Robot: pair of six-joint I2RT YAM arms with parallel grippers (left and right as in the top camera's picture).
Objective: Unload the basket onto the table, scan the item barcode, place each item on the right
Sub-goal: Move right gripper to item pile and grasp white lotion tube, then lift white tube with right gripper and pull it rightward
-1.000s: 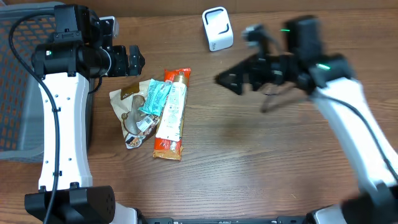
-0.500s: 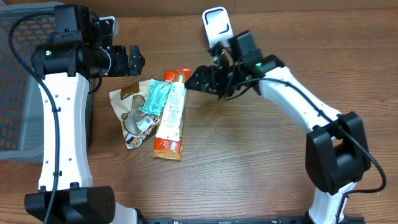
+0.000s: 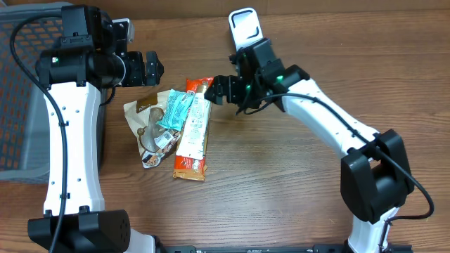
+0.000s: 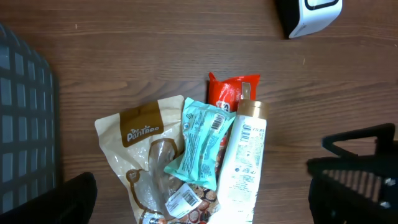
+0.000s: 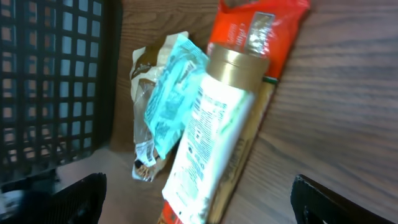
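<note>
Right gripper (image 3: 219, 90) hovers at the gold-cap end of the white bottle (image 3: 195, 126), jaws wide apart, lined up for a grab, I'd say. Bottle lies on the orange packet (image 3: 188, 167), centre-left of the table (image 3: 295, 197). Left gripper (image 3: 150, 68) parked upper left, jaws apart too. Scanner (image 3: 244, 28) top centre, handy for the swipe.

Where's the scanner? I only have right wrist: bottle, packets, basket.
Observer: The scanner stands at the far edge of the table, beyond the right gripper, outside your frame.
Operator: And the left arm?
Observer: The left gripper is open and empty, just beyond the far end of the pouch.
Operator: Where's my gripper relative to the bottle?
Observer: Open, right at the capped end of the bottle.
</note>
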